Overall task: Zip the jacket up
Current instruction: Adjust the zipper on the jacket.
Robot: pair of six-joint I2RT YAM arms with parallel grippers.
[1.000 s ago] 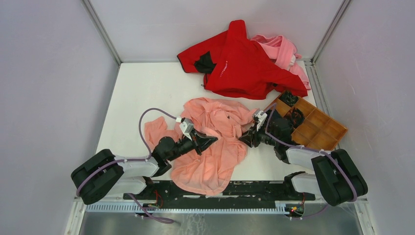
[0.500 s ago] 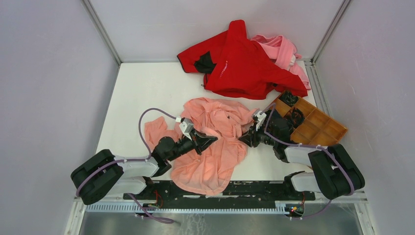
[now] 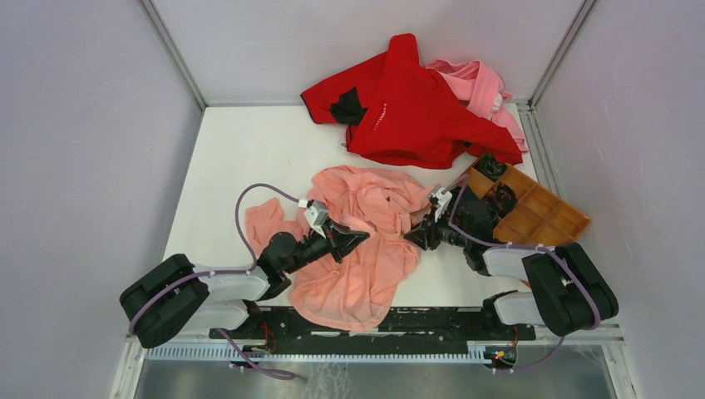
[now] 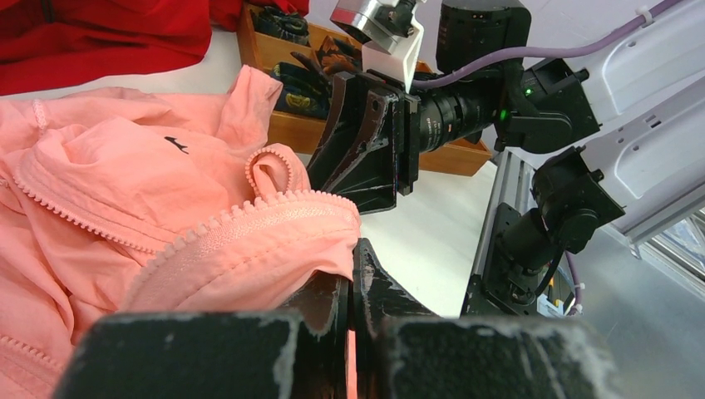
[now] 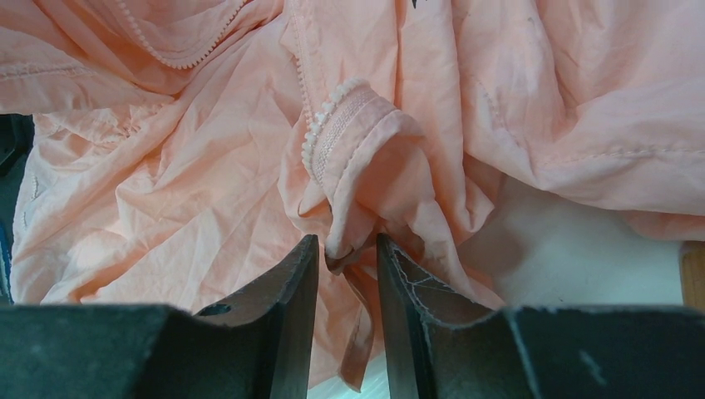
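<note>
Locating the two zip halves relative to the jaws governs the next move. In the top view the jacket [image 3: 357,266] lies crumpled on the near half of the table [image 3: 249,150], between the two arms, with its bulk running from 12 o'clock to 6 o'clock.

The left gripper [image 4: 353,274] is clamped on a fold of the jacket's front edge. A row of zip teeth [image 4: 249,214] runs along the top of that fold, leading away from the jaws toward 9 o'clock in the left wrist view.

The right gripper [image 5: 347,245] faces the left one from 3 o'clock, close by, at the jacket's right margin. In the right wrist view its jaws stand slightly apart, with the tip of a second toothed edge [image 5: 332,129] hanging between them. That edge rises from the jaws toward 12 o'clock. Whether the fingers press the cloth or merely straddle it cannot be determined.

Judgement: each arm is nearest its own zip half, and the halves lie near each other, unjoined. No slider can be identified. The coming move likely requires a firm right-hand pinch, then bringing both edges parallel, teeth to teeth.
</note>
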